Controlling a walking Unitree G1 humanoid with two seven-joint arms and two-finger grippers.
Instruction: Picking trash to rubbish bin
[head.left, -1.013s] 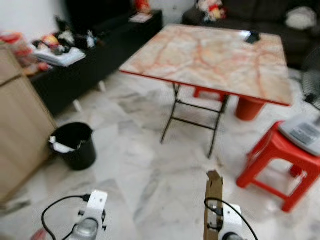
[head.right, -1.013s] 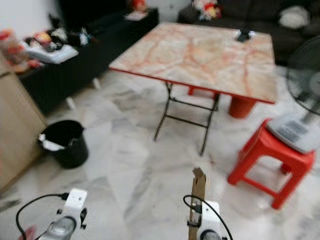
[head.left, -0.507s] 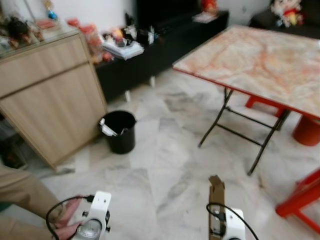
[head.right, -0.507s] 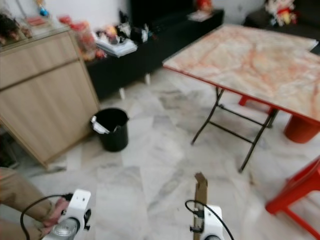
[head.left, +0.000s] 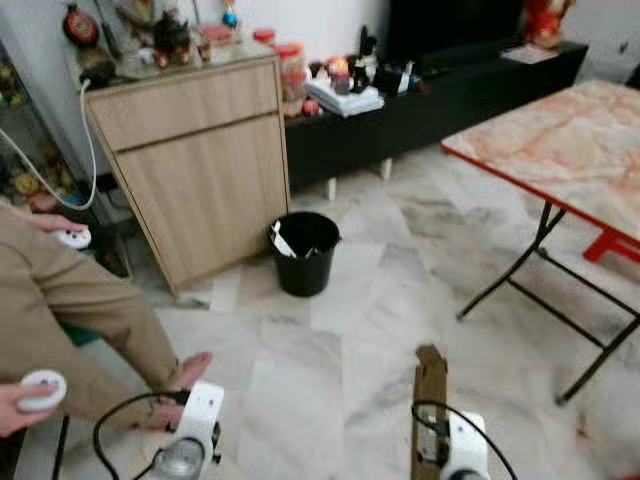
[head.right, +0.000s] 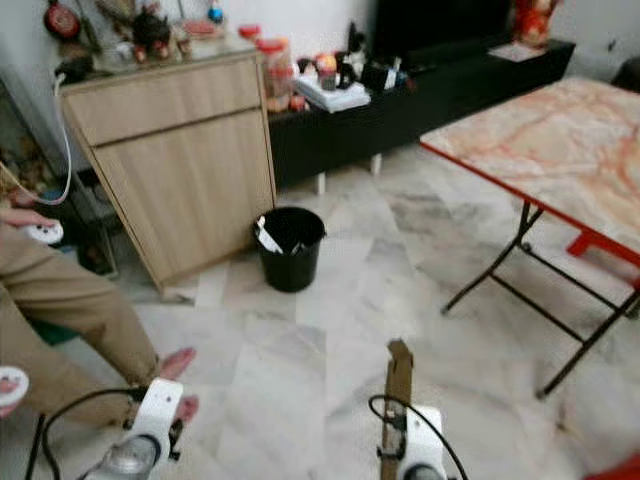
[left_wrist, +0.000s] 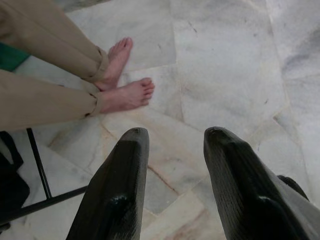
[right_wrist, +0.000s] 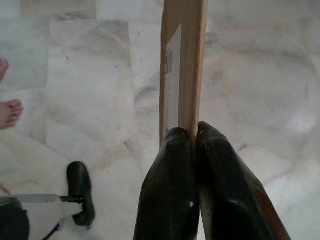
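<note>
A flat piece of brown cardboard (head.left: 430, 405) stands upright at the bottom of the eye views, pinched at its lower end by my right gripper (right_wrist: 195, 137), which is shut on it. Its edge and a white label (right_wrist: 171, 85) show in the right wrist view. The black rubbish bin (head.left: 304, 252) stands on the marble floor ahead, beside a wooden cabinet, with some white scraps inside. My left gripper (left_wrist: 172, 137) hangs low over the floor, open with nothing between its fingers.
A seated person's legs (head.left: 70, 310) and bare feet (left_wrist: 127, 95) are at my left, a white controller (head.left: 40, 388) in each hand. The wooden cabinet (head.left: 195, 165) stands just left of the bin. A folding table (head.left: 560, 150) with a marbled top stands at the right, a black TV bench (head.left: 440, 95) behind.
The camera has swung left: the bin and cabinet now sit nearer the middle, the table has slid right, and the person has come into view. The cardboard stays in my right gripper.
</note>
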